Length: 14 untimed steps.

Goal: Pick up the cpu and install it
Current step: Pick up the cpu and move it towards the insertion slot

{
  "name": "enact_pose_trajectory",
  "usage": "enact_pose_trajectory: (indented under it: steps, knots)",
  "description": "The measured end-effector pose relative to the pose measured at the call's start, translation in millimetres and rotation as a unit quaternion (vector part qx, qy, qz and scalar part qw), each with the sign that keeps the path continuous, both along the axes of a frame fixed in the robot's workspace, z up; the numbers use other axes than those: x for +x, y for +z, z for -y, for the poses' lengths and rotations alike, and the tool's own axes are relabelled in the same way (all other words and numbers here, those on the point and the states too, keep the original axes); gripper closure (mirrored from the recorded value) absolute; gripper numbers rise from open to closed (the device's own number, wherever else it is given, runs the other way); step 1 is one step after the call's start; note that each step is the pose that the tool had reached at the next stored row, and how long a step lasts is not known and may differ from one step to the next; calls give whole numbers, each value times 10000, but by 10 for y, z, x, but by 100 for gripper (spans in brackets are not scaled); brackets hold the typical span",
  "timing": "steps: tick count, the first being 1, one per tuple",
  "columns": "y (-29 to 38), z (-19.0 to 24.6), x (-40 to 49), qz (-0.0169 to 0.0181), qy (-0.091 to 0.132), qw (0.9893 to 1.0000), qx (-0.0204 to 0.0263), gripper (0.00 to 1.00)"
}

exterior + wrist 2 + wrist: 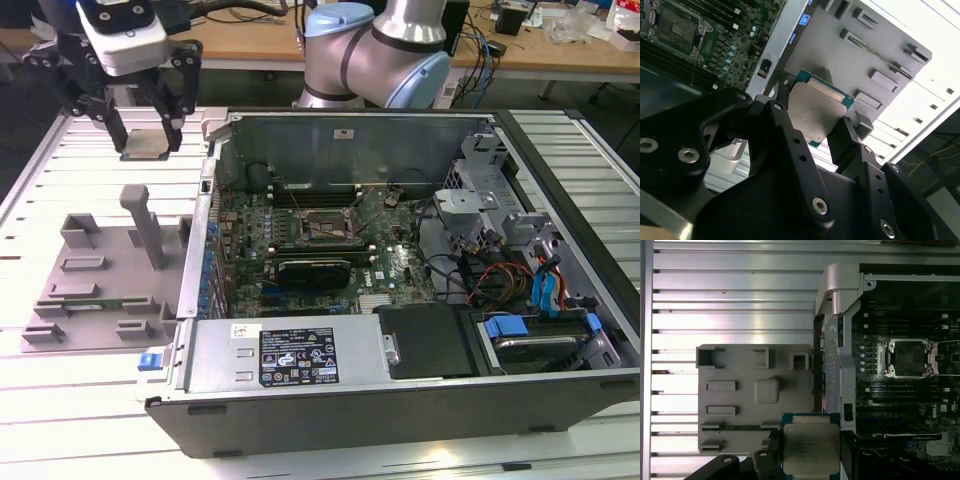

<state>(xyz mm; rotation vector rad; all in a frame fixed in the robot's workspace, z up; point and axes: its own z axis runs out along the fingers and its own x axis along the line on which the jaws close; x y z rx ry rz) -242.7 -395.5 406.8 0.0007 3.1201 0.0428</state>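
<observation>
The gripper (815,117), black jaws clamped on opposite edges of the cpu (810,450), holds the chip flat in the air outside the computer case (400,400), near the grey parts tray (100,270). The open socket (320,228) lies inside the case, toward the exterior view's right.
</observation>
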Motion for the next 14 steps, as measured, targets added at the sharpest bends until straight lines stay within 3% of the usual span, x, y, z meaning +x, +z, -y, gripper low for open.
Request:
enact_pose_trajectory:
  steps: [3, 14]
  knots:
    - [0, 0, 129, 0, 0, 10000, 0, 45]
    - [0, 0, 468, 0, 0, 10000, 0, 45]
